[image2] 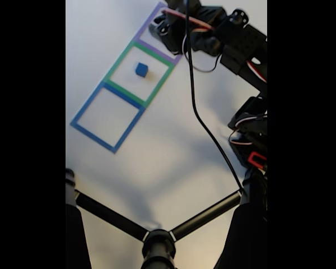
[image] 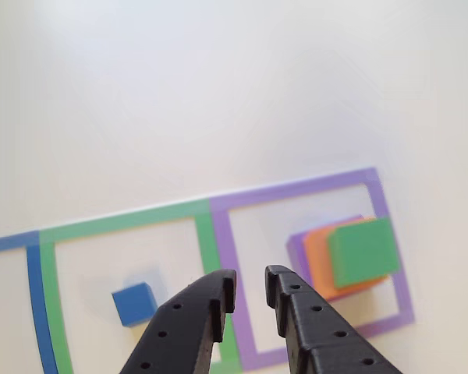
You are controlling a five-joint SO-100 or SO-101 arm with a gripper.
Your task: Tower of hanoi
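The blue cube [image: 134, 303] sits alone inside the green taped outline [image: 125, 220], low and toward its middle, flat on the white table [image: 218, 93]. In the fixed view the same blue cube [image2: 141, 69] shows as a small dot in the middle square of the row of three.

Next door, inside the purple taped outline [image: 296, 191], the other three blocks are stacked: the purple block [image: 296, 251] at the bottom, the orange block [image: 317, 261] on it, and the green block [image: 363, 251] on top, each a bit offset so the edges of the lower ones peek out on the left.

The gripper [image: 250, 300] comes in from the bottom edge of the other view, its two black fingers spread a little with a clear gap between them, nothing held. It hangs over the tape line shared by the green and purple outlines, so the blue cube lies just left of the left finger and the stack lies just right of the right finger.

A blue taped outline [image2: 107, 117] lies at the far end of the row, and the arm [image2: 224, 33] reaches over the purple end.
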